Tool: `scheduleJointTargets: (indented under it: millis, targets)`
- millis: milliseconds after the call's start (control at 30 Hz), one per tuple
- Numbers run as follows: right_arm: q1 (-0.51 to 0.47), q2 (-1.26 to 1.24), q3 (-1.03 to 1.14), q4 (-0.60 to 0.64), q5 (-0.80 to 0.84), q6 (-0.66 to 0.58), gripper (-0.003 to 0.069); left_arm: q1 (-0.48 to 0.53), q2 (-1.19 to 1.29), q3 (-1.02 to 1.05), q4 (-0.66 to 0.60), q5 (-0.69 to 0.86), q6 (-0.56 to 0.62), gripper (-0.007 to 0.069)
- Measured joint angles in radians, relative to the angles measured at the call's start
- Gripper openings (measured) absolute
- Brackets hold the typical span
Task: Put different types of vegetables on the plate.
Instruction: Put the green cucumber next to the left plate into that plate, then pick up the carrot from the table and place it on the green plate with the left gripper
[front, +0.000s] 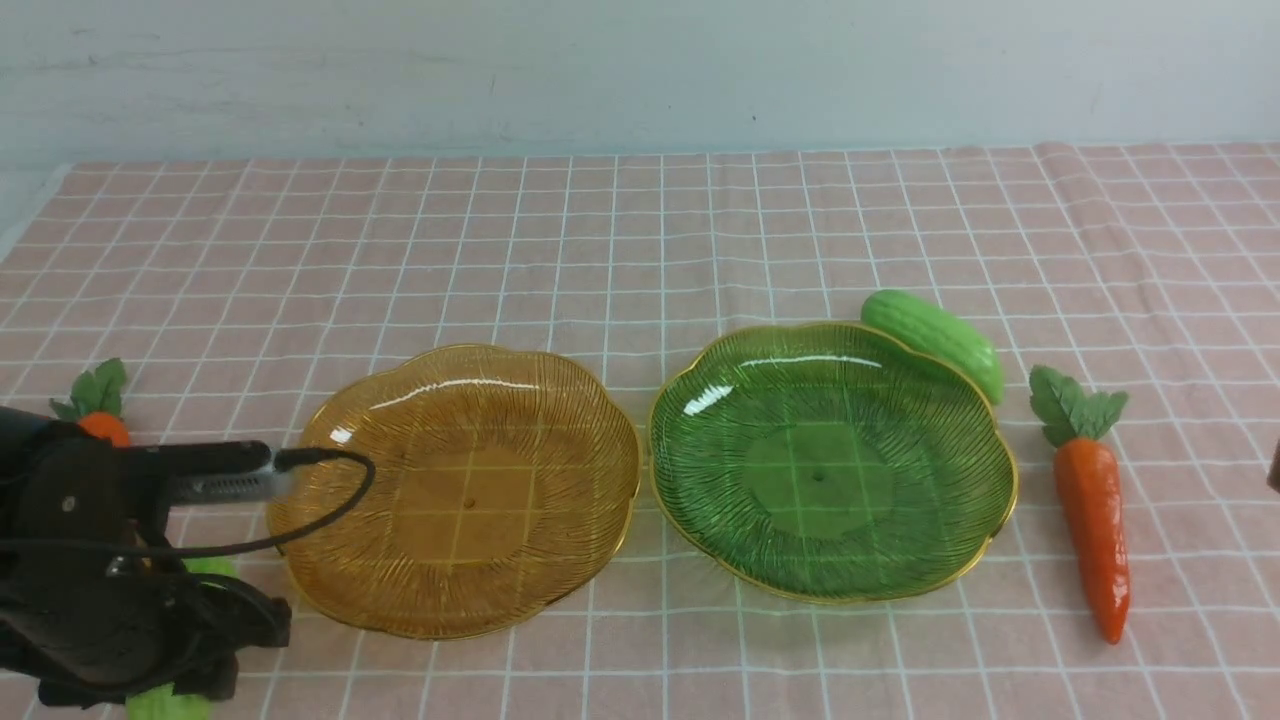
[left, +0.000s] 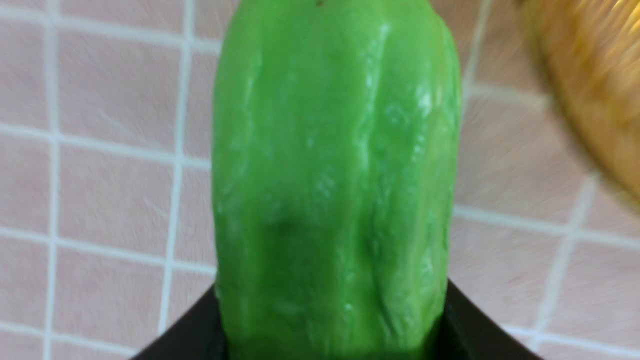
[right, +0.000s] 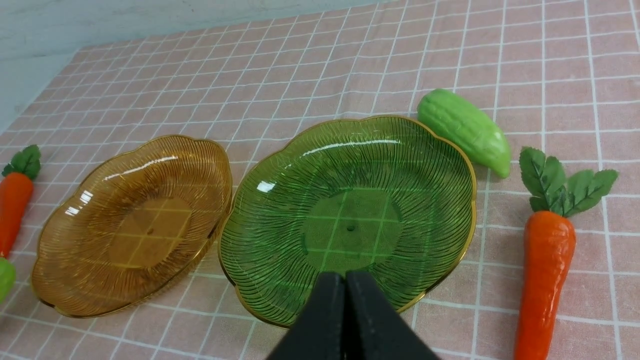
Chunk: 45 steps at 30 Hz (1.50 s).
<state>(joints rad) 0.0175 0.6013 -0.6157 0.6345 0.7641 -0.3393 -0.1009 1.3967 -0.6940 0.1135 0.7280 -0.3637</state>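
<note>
**Progress and inventory at the moment shown.** Nothing has been delivered yet: the amber plate (front: 420, 585) and the green plate (front: 760, 545), side by side near the middle of the cloth-covered bench (front: 640, 230), both lie bare.

The first pick appears to be under way. The left hand (left: 330, 325) sits low by the bench's near-left corner with its two fingers pressed against either side of the left gourd (left: 335, 175). The grip looks made, but whether the gourd has left the cloth cannot be told. The amber plate's rim is just beside it.

The right hand (right: 345, 274) has its fingers together on nothing and hovers over the near rim of the green plate.

The other vegetables lie on the cloth:
- The left carrot (front: 102, 428) is by the left edge, partly hidden behind the left arm.
- The right gourd (front: 935, 340) is at the far-right rim of the green plate (touching or just beside it; the view does not settle which).
- The right carrot (front: 1092, 520) lies between that plate and the right edge, leaves pointing toward the far edge.

What remains, by this reading, is the whole task: a gourd and a carrot together on a plate.

**Count:**
- plates: two
- carrots: two
- gourds: two
- hands: two
- vegetables on a plate: none
</note>
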Motion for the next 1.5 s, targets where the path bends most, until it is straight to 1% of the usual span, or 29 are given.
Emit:
scheduleJointTargets:
  millis: [133,200,233,267,333,433,533,600,700,733,833,867,933,1000,1033,1133,1200,1233,1267,1300,1333,1367,1433,1500]
  targets:
    - [0.000,0.000,0.000,0.002,0.000,-0.001,-0.0015,-0.029,-0.069,-0.043,-0.018,-0.049,0.034,0.0320]
    - [0.000,0.000,0.000,0.003,0.000,-0.001,-0.0015,-0.043,-0.076,-0.059,-0.029,-0.072,0.050,0.0320]
    - [0.000,0.000,0.000,0.003,0.000,-0.001,-0.0015,-0.072,-0.078,-0.088,-0.051,-0.115,0.076,0.0320]
    - [0.000,0.000,0.000,0.004,0.000,-0.001,-0.0015,-0.072,-0.078,-0.088,-0.051,-0.115,0.076,0.0320]
    - [0.000,0.000,0.000,0.006,0.000,-0.001,-0.0015,-0.125,-0.041,-0.149,-0.114,-0.178,0.096,0.0320]
    - [0.000,0.000,0.000,0.006,0.000,-0.001,-0.0015,-0.155,0.031,-0.204,-0.131,-0.191,0.104,0.0322]
    - [0.000,0.000,0.000,0.006,0.000,-0.001,-0.0015,-0.163,0.108,-0.244,-0.135,-0.176,0.109,0.0327]
    - [0.000,0.000,0.000,0.007,0.000,-0.001,-0.0015,-0.163,0.201,-0.290,-0.135,-0.122,0.111,0.0354]
    - [0.000,0.000,0.000,0.009,0.000,-0.001,-0.0015,-0.163,0.241,-0.315,-0.135,-0.076,0.111,0.0376]
    - [0.000,0.000,0.000,0.010,0.000,-0.001,-0.0015,-0.163,0.268,-0.338,-0.135,-0.040,0.111,0.0400]
    - [0.000,0.000,0.000,0.012,0.000,-0.012,-0.0015,-0.163,0.296,-0.400,-0.123,0.020,0.111,0.0514]
    - [0.000,0.000,0.000,0.014,0.000,-0.013,-0.0015,-0.163,0.296,-0.421,-0.114,0.035,0.111,0.0537]
    - [0.000,0.000,0.000,0.014,0.000,-0.015,-0.0015,-0.162,0.296,-0.472,-0.072,0.080,0.086,0.0542]
    - [0.000,0.000,0.000,0.014,0.000,-0.015,-0.0015,-0.147,0.296,-0.513,-0.039,0.135,0.045,0.0503]
    - [0.000,0.000,0.000,0.014,0.000,-0.015,-0.0015,-0.137,0.296,-0.526,-0.027,0.156,0.030,0.0467]
    - [0.000,0.000,0.000,0.015,0.000,-0.015,-0.0015,-0.073,0.296,-0.569,0.011,0.235,-0.007,0.0329]
    - [0.000,0.000,0.000,0.015,0.000,-0.015,-0.0015,-0.004,0.296,-0.590,0.025,0.272,-0.012,0.0204]
    - [0.000,0.000,0.000,0.015,0.000,-0.015,-0.0015,0.043,0.296,-0.600,0.033,0.287,-0.008,0.0111]
    - [0.000,0.000,0.000,0.015,0.000,-0.015,-0.0015,0.082,0.296,-0.603,0.033,0.291,0.000,0.0063]
    - [0.000,0.000,0.000,0.015,0.000,-0.015,-0.0015,0.120,0.296,-0.604,0.027,0.291,0.006,0.0039]
    - [0.000,0.000,0.000,0.015,0.000,-0.015,-0.0015,0.220,0.303,-0.604,-0.006,0.284,0.012,0.0008]
    - [0.000,0.000,0.000,0.015,0.000,-0.015,-0.0015,0.235,0.306,-0.604,-0.014,0.281,0.016,0.0006]
    - [0.000,0.000,0.000,0.014,-0.002,-0.015,-0.0015,0.306,0.323,-0.604,-0.057,0.254,0.051,0.0006]
    - [0.000,0.000,0.000,0.014,-0.004,-0.015,-0.0015,0.345,0.353,-0.604,-0.101,0.196,0.130,0.0026]
